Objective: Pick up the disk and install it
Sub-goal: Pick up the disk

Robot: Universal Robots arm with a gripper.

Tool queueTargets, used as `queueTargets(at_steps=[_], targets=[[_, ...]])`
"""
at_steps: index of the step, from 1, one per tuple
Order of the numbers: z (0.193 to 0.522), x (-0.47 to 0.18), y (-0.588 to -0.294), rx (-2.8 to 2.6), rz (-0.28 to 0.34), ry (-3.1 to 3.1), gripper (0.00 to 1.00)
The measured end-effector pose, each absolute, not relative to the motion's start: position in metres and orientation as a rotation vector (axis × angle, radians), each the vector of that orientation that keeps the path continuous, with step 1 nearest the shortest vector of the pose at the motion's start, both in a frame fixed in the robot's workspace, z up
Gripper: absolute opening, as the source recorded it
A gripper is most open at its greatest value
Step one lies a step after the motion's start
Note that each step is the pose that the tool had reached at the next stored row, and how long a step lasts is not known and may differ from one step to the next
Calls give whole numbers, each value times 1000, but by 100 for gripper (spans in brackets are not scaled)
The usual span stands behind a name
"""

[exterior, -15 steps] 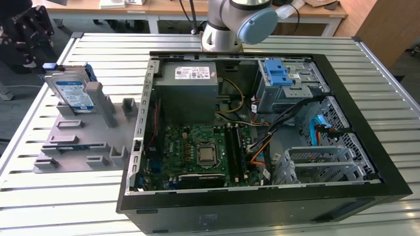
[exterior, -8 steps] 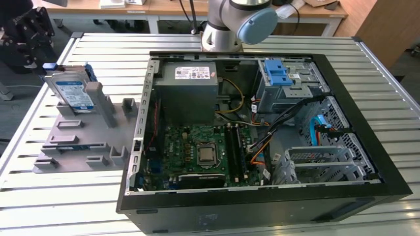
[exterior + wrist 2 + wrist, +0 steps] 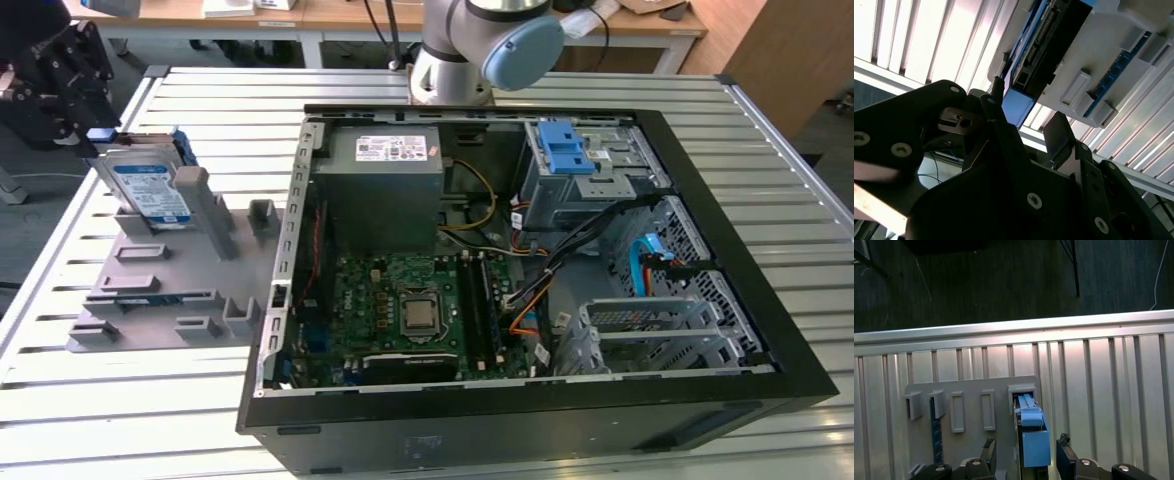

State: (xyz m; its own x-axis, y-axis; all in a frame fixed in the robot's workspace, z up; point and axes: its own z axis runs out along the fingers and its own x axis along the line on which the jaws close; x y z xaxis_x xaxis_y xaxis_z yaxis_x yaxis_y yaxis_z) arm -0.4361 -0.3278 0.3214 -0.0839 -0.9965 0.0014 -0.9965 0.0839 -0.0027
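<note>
The disk [image 3: 147,190] is a silver hard drive with a white-and-blue label and blue side rails. It stands on edge in a slot of the grey holder [image 3: 160,285] at the exterior view's left. My black gripper [image 3: 91,132] is at the disk's far upper end. In both wrist views the disk's blue rail end [image 3: 1034,442] [image 3: 1016,107] sits between the two fingers. The gripper [image 3: 1025,446] [image 3: 1026,114] is open, with a gap on at least one side of the disk. One fingertip [image 3: 997,92] is close against the blue end.
The open computer case [image 3: 534,410] lies in the middle of the slatted metal table [image 3: 134,420], with its motherboard [image 3: 414,310], cables and a drive bay with a blue latch [image 3: 567,150]. The arm's base [image 3: 461,60] stands behind the case. The holder has several other slots.
</note>
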Motion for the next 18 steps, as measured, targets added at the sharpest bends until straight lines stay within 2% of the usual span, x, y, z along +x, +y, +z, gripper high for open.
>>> queueTargets(at_steps=[18], targets=[[303, -438, -326, -2133, -11, 2304, 59]])
